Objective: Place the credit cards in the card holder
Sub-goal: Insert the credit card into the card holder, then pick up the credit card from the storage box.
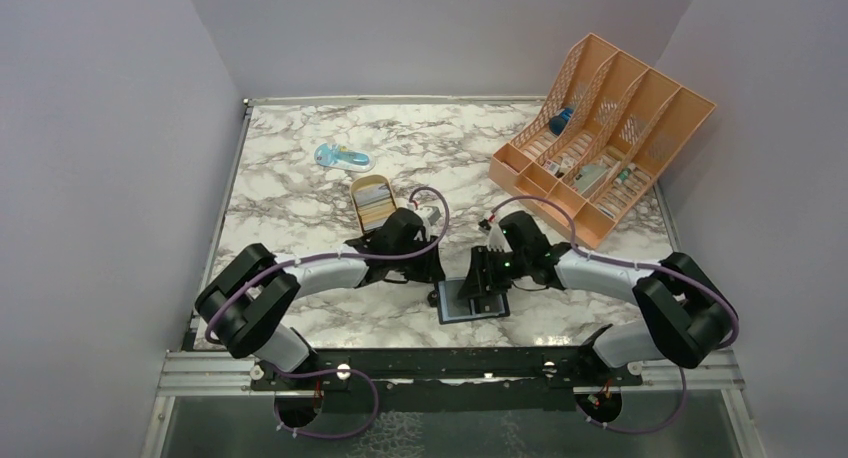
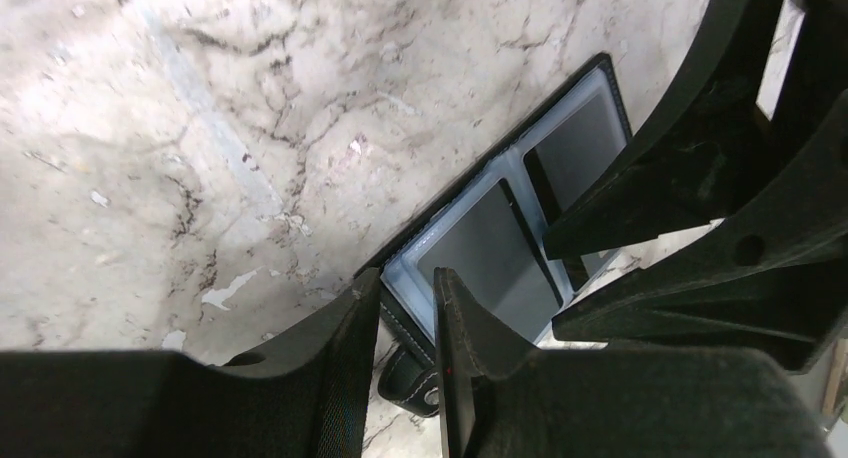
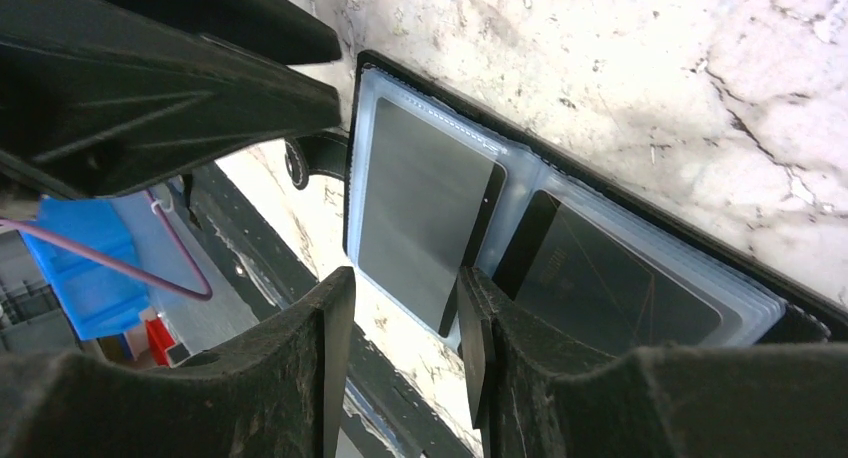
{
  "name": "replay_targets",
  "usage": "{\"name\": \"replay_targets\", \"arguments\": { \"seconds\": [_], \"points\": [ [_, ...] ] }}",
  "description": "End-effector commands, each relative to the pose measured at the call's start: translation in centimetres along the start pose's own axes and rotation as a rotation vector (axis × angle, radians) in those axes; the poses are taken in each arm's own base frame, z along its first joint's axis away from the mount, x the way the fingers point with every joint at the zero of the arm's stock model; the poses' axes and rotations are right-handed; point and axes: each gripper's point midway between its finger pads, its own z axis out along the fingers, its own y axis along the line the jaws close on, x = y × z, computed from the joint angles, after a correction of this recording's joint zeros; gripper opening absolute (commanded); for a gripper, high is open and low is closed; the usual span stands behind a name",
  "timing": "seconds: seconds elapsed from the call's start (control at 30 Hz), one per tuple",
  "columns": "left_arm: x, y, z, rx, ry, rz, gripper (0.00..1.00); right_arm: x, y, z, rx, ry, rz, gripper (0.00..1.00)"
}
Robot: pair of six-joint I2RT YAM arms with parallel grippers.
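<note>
Right wrist view: the right gripper (image 3: pixel 402 278) is seen part open, astride the near end of a grey credit card (image 3: pixel 425 198) at the left sleeve of the card holder (image 3: pixel 520 168). Contact, and how far the card is in, cannot be told. The holder is laid open on the marble table (image 1: pixel 300 138), between the arms. The left gripper (image 2: pixel 404 288) appears part open at the holder's far left corner.

Risks, as judged:
- The card corner could be snagged on the sleeve lip and bowed if pushed off-axis.
- The holder could be dragged if the clamp slips.
- A collision is possible, since the fingers are crowded.

Further credit cards (image 1: pixel 374 206) are seen in the gold tin (image 1: pixel 354 193).
</note>
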Motion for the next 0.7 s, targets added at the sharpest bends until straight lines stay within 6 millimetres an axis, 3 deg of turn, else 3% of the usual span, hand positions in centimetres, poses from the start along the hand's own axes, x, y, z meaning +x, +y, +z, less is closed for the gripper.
{"name": "replay_targets", "arguments": {
  "seconds": [0.0, 0.2, 0.4, 0.5, 0.67],
  "points": [
    [-3.3, -0.8, -1.7, -0.037, -0.101, 0.100, 0.29, -1.2, 0.5, -1.0, 0.029, -0.051, -0.070, 0.43],
    [-7.5, 1.0, -5.5, -0.186, -0.176, 0.265, 0.33, -2.4, 1.5, -3.3, 0.053, -0.145, -0.124, 0.43],
    [-12.0, 3.5, -9.4, -0.384, -0.215, 0.501, 0.51, -3.0, 2.1, -4.8, 0.060, -0.216, -0.151, 0.43],
    [-13.2, 5.5, -10.5, -0.483, -0.191, 0.576, 0.58, -3.1, 2.3, -5.2, 0.059, -0.228, -0.158, 0.43],
    [-14.9, 8.7, -11.4, -0.658, -0.098, 0.766, 0.62, -2.9, 2.5, -5.1, 0.042, -0.222, -0.164, 0.43]
  ]
}}
